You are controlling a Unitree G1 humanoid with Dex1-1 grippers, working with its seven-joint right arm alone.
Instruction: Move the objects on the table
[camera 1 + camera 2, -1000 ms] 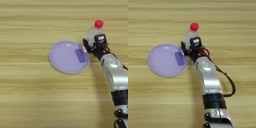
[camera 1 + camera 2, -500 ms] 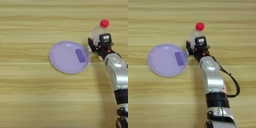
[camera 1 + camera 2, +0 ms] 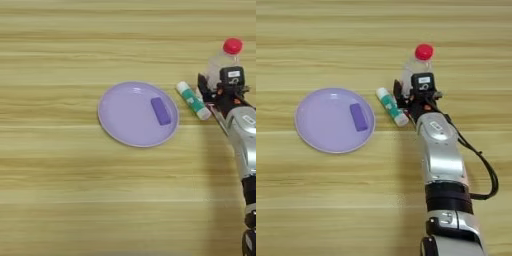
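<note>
A clear plastic bottle with a red cap stands upright at the right of the table. My right gripper is at its lower body, the black fingers closed around it, and the silver forearm runs down to the bottom edge. A teal-and-white tube lies slanted on the wood just left of the gripper, touching or nearly touching a finger. The bottle's base is hidden behind the gripper.
A round purple plate lies left of the tube, with a small purple block on its right side. A black cable loops beside the forearm. Bare wood stretches left of the plate and along the front.
My gripper has slid to the right with the bottle, away from the plate's edge. The teal-and-white tube, hidden before, now shows. The plate and block have not moved.
</note>
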